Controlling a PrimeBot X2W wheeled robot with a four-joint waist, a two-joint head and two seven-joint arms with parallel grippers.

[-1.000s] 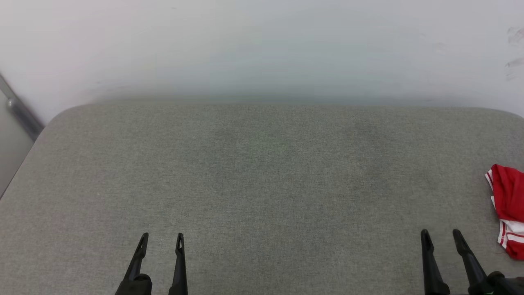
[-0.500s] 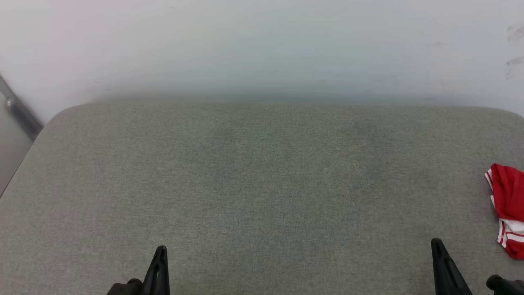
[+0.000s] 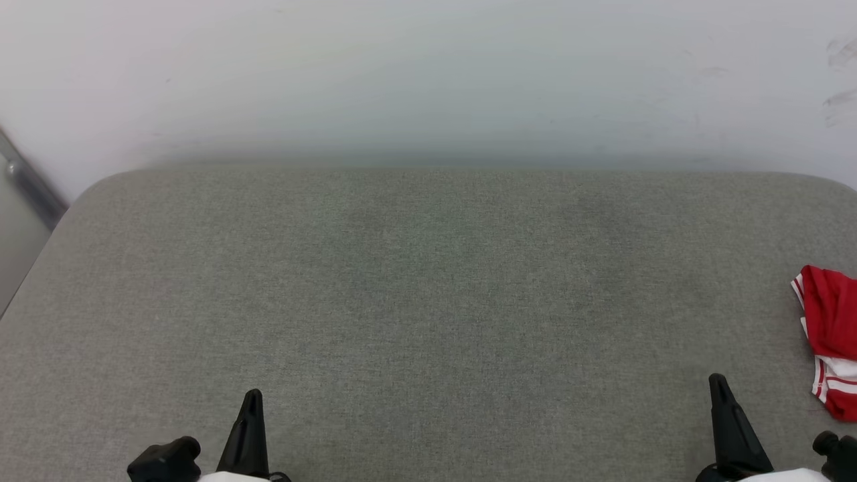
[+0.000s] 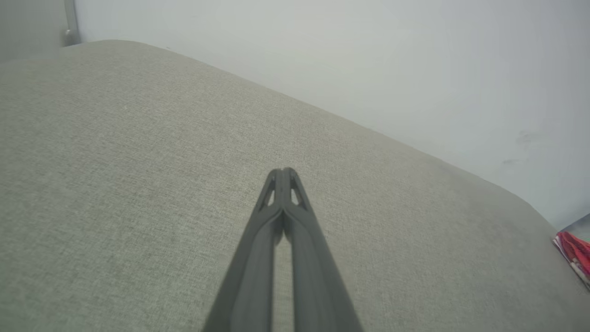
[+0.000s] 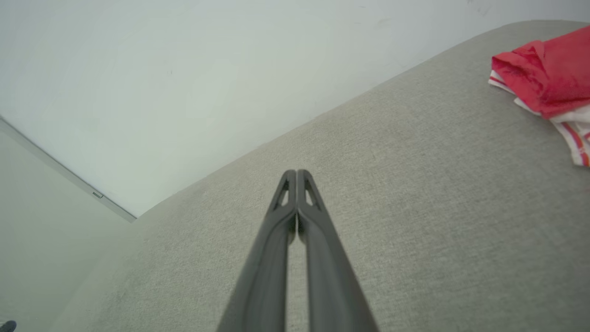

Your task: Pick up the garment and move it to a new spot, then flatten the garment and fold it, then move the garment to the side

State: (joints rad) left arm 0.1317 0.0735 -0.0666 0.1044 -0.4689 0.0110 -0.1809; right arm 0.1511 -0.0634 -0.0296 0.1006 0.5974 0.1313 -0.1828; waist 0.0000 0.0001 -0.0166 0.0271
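Note:
The garment (image 3: 830, 335) lies folded at the far right edge of the grey fabric surface (image 3: 428, 301), red with white striped trim, partly cut off by the frame. It also appears at the upper right of the right wrist view (image 5: 544, 78) and as a sliver at the right edge of the left wrist view (image 4: 574, 251). My left gripper (image 3: 252, 398) sits at the lower left, fingers pressed together, holding nothing; the left wrist view shows its tips (image 4: 282, 173) touching. My right gripper (image 3: 718, 383) sits at the lower right, left of the garment, also shut and empty (image 5: 296, 174).
A pale wall (image 3: 428, 80) rises behind the cushioned surface. A metal rail (image 3: 30, 184) runs along the wall at the far left. The surface's rounded back corners and left edge are in view.
Both grippers went from open to shut and turned to point nearly level, each now showing as a single dark finger low in the head view. The garment stayed put.

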